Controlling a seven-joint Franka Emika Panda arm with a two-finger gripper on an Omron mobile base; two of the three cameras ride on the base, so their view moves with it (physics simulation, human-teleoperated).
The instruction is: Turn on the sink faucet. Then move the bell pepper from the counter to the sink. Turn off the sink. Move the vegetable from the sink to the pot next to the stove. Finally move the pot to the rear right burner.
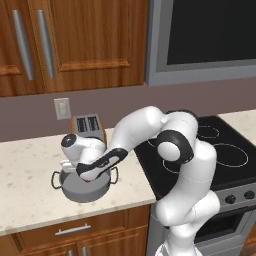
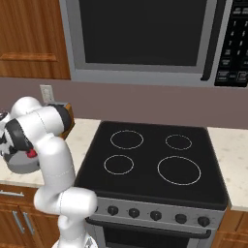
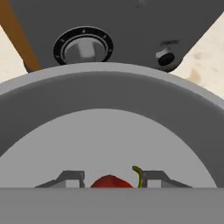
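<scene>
While my gripper (image 3: 112, 180) is clamping the red bell pepper (image 3: 110, 182) inside the pot (image 1: 85, 189), I'm judging it light, waxy-slick; squeezing its broad sides seems safest.

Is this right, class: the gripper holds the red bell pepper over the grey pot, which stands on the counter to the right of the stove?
One detail is wrong. The pot stands on the counter to the left of the stove, not the right, as the left base view shows. The rest holds: in the hand view the fingers flank the bell pepper inside the pot.
</scene>
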